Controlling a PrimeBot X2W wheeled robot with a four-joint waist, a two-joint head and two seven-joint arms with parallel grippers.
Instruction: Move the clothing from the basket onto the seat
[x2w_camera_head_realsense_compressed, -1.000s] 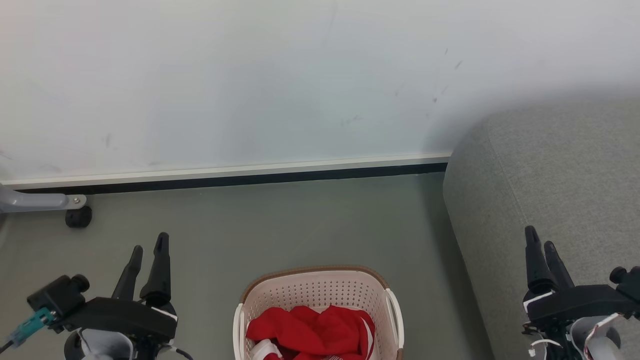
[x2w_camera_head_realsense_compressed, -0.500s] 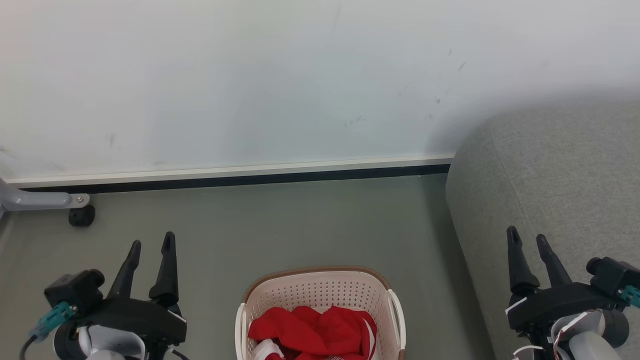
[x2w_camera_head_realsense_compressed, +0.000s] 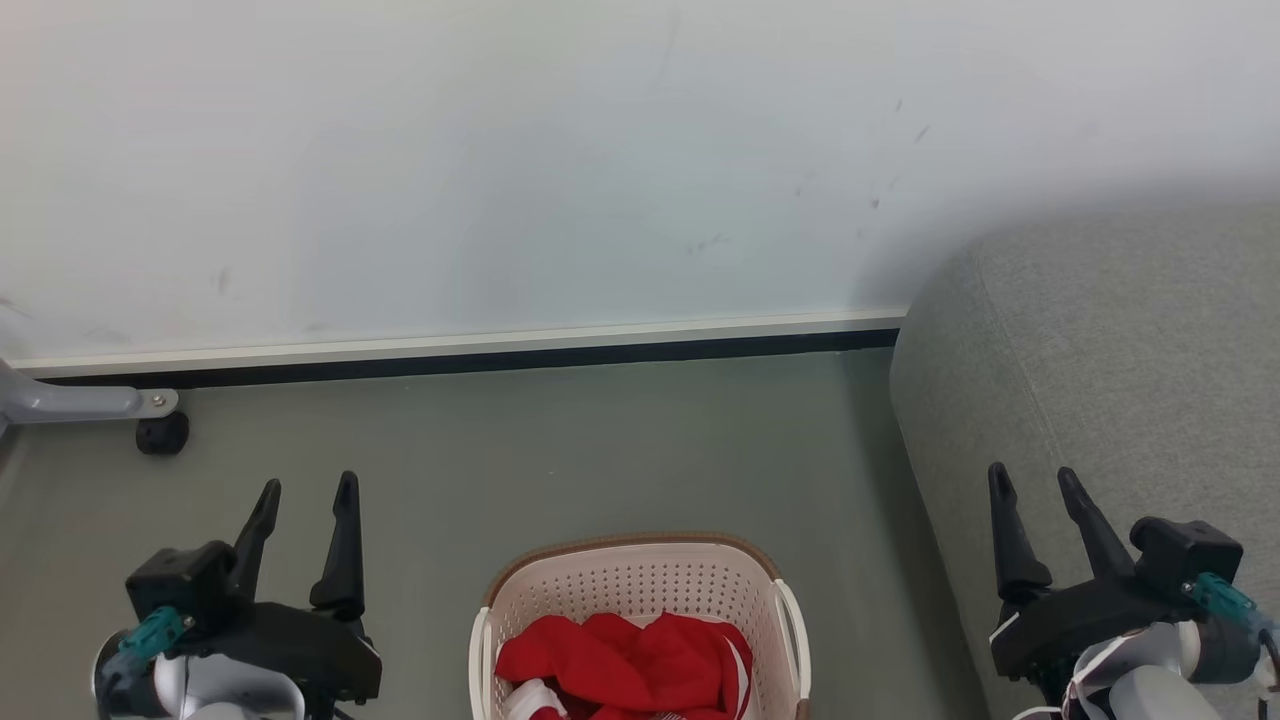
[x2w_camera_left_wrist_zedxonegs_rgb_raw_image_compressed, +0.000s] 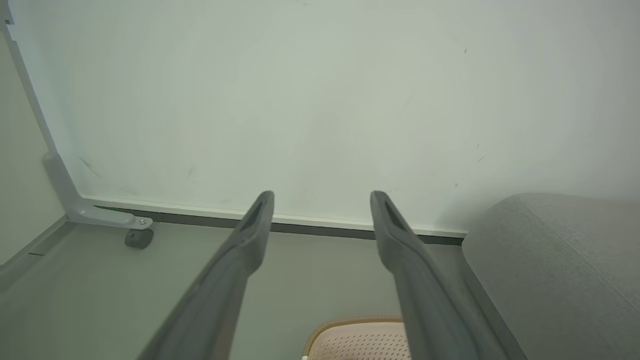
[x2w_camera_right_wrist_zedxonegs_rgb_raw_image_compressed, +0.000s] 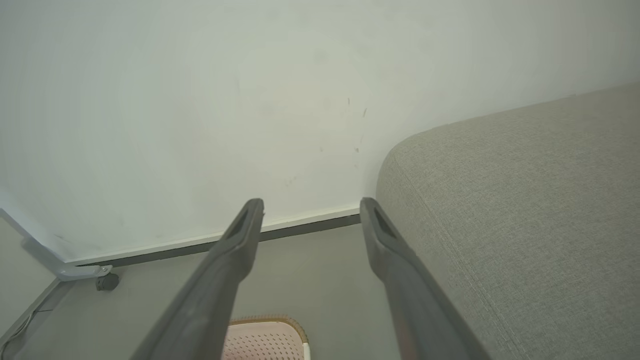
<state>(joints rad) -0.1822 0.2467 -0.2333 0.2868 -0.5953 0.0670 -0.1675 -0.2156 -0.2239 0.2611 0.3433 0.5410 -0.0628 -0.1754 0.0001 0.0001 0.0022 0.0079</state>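
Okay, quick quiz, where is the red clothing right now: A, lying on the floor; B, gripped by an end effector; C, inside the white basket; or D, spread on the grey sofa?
C: the clothing lies bunched inside the basket, below its brown rim.

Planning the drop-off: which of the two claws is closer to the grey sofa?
The right claw, open, which overlaps the sofa in the head view. The left claw, also open, is over the floor on the basket's other side.
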